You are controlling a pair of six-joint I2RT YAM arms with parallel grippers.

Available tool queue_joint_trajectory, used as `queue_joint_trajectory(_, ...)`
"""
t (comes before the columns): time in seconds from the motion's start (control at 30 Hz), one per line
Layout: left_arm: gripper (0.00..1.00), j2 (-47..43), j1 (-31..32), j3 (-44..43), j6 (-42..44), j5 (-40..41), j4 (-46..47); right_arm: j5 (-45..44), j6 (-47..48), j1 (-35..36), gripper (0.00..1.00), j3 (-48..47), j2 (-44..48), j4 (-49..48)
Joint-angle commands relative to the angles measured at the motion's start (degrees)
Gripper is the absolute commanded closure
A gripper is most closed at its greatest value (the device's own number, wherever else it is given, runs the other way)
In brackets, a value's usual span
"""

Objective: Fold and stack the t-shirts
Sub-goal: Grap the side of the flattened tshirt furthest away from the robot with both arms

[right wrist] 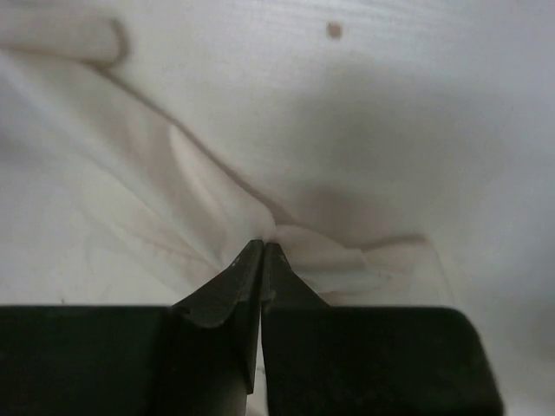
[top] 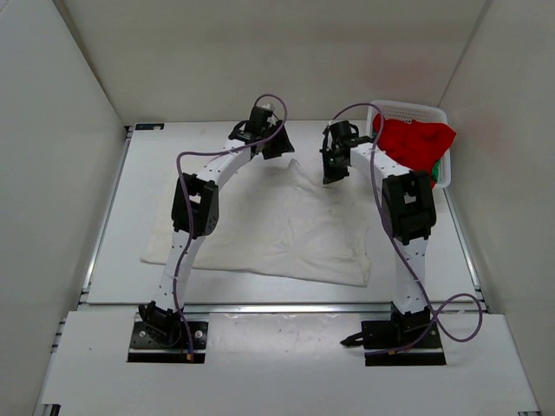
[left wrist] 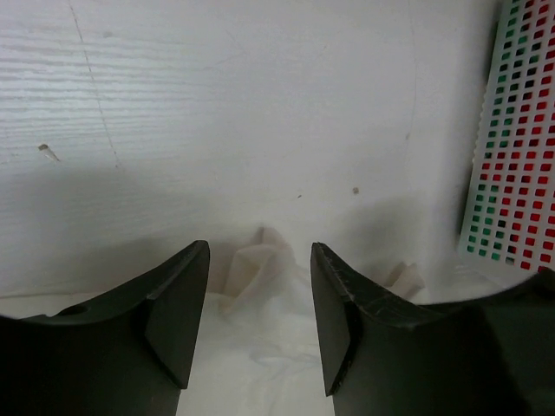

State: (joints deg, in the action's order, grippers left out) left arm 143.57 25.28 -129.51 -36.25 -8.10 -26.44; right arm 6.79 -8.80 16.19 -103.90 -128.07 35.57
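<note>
Right end effector [right wrist: 261,250] is clenched tight, with a thin pinch of the off-white t-shirt [top: 277,230] gathered at its tips and creases fanning out from the bite. Left end effector [left wrist: 260,295] is released, its jaws apart over the shirt's crumpled far edge with nothing between them. The shirt lies spread on the bench [top: 130,217] between the arms. Far right, the red t-shirt [top: 416,143] is heaped in the basket [top: 408,107], and a sliver of the green t-shirt [top: 443,165] peeks out beneath it. This cloth looks light and floppy, so it will likely sag and drag. I'd want matching pinches at the two far corners, one per arm.
</note>
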Motion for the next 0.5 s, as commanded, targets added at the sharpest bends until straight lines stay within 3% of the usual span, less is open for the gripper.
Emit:
queue_joint_trajectory(0.0,0.39,-0.57,0.47,-3.11,1.01,-3.86,-4.15,1.13,-1.48,1.82,1.0,6.41,9.15,-1.99)
queue_joint_trajectory(0.13,0.39,-1.01,0.65,-2.59,2.41,-5.07,-4.5,-6.16,-2.63,6.75,1.0,21.97,21.01,-9.37)
queue_joint_trajectory(0.27,0.39,-4.17,1.0,2.39,5.48,-6.58,-5.47,-6.78,-4.56,11.14,0.99,34.16,29.87,-12.62)
queue_joint_trajectory(0.33,0.4,-11.43,1.53,11.35,5.23,-6.84,0.47,-8.7,-5.35,14.64,1.0,40.58,33.4,-15.43)
queue_joint_trajectory(0.37,0.4,-14.16,1.62,20.18,3.83,-5.97,3.64,-9.16,-5.79,15.1,0.97,44.79,35.5,-16.49)
queue_joint_trajectory(0.47,0.4,-28.65,-1.01,40.06,-1.62,-6.32,19.37,-9.07,-7.11,17.48,0.77,50.62,39.64,-16.15)
